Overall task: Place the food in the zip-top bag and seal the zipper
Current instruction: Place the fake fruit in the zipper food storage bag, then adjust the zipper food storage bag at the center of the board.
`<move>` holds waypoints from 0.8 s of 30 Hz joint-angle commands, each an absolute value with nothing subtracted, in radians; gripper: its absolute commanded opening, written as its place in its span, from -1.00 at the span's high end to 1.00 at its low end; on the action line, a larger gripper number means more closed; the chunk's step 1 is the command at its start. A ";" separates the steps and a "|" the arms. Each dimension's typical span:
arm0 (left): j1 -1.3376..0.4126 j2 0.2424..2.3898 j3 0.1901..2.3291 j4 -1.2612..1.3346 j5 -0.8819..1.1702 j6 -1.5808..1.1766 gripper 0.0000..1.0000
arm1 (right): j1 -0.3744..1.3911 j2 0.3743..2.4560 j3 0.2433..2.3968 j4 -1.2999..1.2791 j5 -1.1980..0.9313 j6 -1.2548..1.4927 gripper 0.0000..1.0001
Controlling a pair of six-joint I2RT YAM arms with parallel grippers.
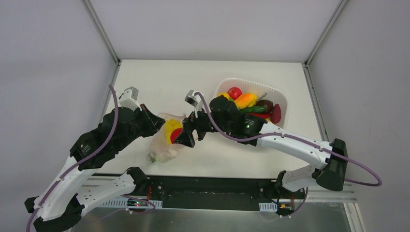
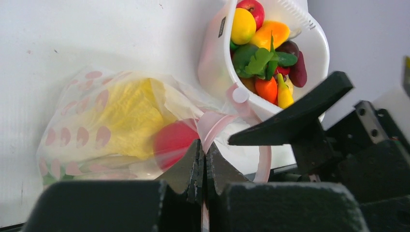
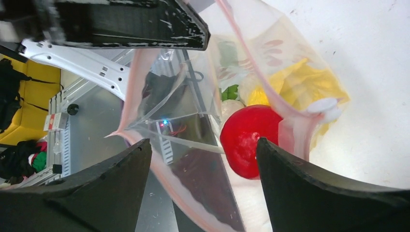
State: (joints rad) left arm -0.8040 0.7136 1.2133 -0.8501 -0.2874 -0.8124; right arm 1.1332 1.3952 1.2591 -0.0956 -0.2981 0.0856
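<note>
Reaching up from the near left corner of the surface (image 1: 159, 77), bending at the elbow and angling the dark forearm rightward toward the middle. Holding the left pincer (image 1: 155, 123) pressed fully shut, with no gap at the fingertips (image 2: 193, 162), pinching the thin rim of the zip-top bag (image 2: 96, 125) between them. Stretching in from the near right side, laying the long white link leftward and low, pointing the dark wrist down and to the left. Holding the right pincer (image 3: 203, 150) wide open, with both black fingers well apart and gripping nothing. Facing the two pincers toward each other, tips just beside one another.
</note>
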 commanded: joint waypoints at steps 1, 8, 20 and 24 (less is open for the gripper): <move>-0.802 0.696 1.199 -0.788 -0.366 -0.840 1.00 | 1.137 1.238 1.282 -0.073 -0.261 0.098 -0.60; -0.802 0.738 1.207 -0.775 -0.355 -0.829 1.00 | 1.136 1.026 1.106 -0.082 0.005 0.141 -0.48; -0.802 0.760 1.222 -0.772 -0.308 -0.810 1.00 | 1.102 1.343 1.246 -0.203 0.068 0.327 0.18; -0.802 0.748 1.217 -0.791 -0.328 -0.805 1.00 | 1.101 1.382 1.316 -0.231 0.048 0.284 0.92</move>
State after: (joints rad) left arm -0.8040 0.7647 1.1999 -0.8078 -0.3149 -0.8223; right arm 1.1011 1.4029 1.2064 -0.2150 0.0494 0.2958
